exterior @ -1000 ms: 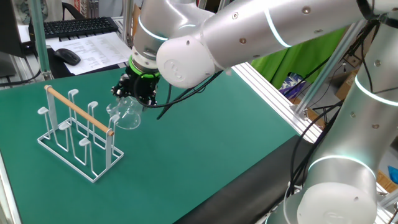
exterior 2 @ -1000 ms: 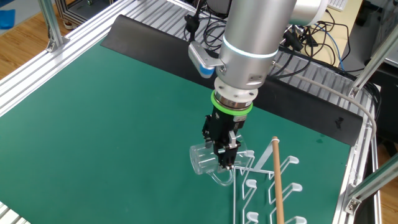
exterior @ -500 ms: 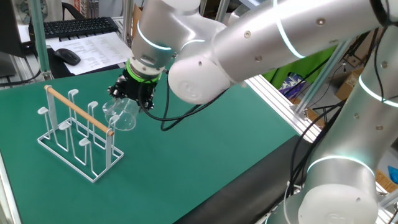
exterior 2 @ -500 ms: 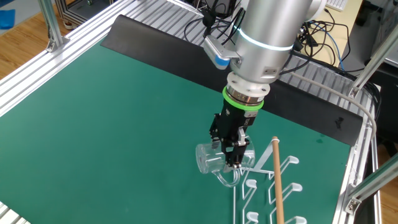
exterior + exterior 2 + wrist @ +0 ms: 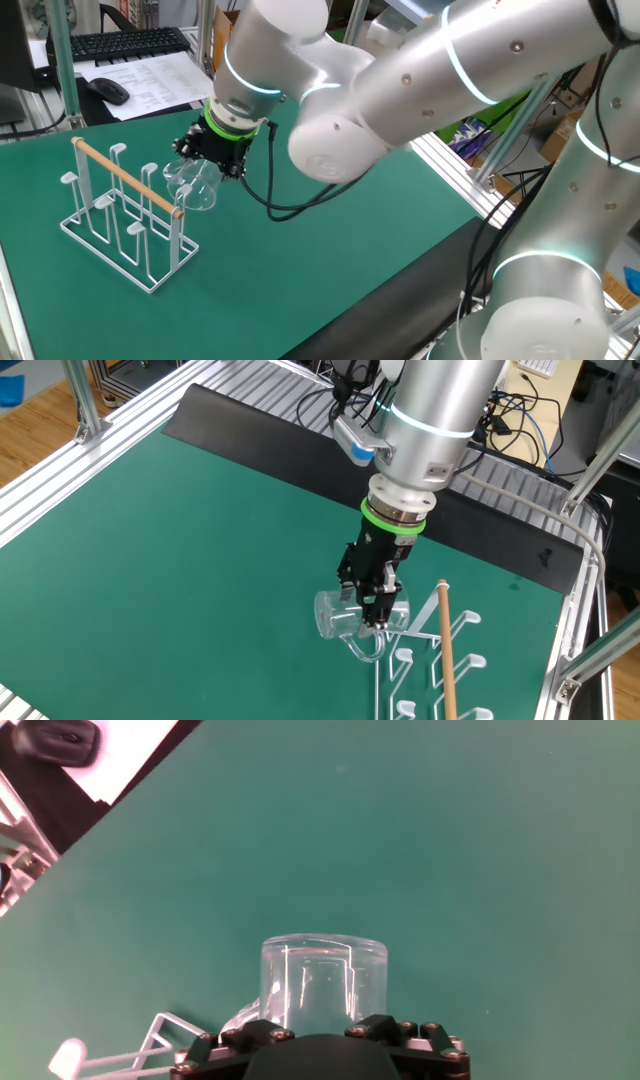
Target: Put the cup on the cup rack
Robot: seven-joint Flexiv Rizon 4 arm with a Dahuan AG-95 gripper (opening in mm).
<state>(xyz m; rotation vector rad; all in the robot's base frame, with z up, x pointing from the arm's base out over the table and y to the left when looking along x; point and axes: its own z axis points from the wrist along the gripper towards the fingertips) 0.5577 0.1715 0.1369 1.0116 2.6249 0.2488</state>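
The cup [image 5: 345, 618], clear colourless glass with a thick base and a flared mouth, lies tilted on its side in my pincer [image 5: 372, 603], which is clamped on it above the green mat [image 5: 180, 550]. It hangs just beside the near end of the cup rack [image 5: 125, 215], close to a white peg [image 5: 150, 172] and the wooden rod [image 5: 128, 179]. A keyboard [image 5: 125, 42], mouse [image 5: 107, 90] and papers [image 5: 150, 75] lie well beyond the mat.

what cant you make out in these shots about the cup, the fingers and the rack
- Fingers: in the hand view the gripper body covers the tips, so contact with the cup is unseen.
- Cup mouth: clear glass blurs into the cup rack wires in both fixed views, so whether it is over a peg is unclear.
- Rack: cut off by the bottom edge in the other fixed view.
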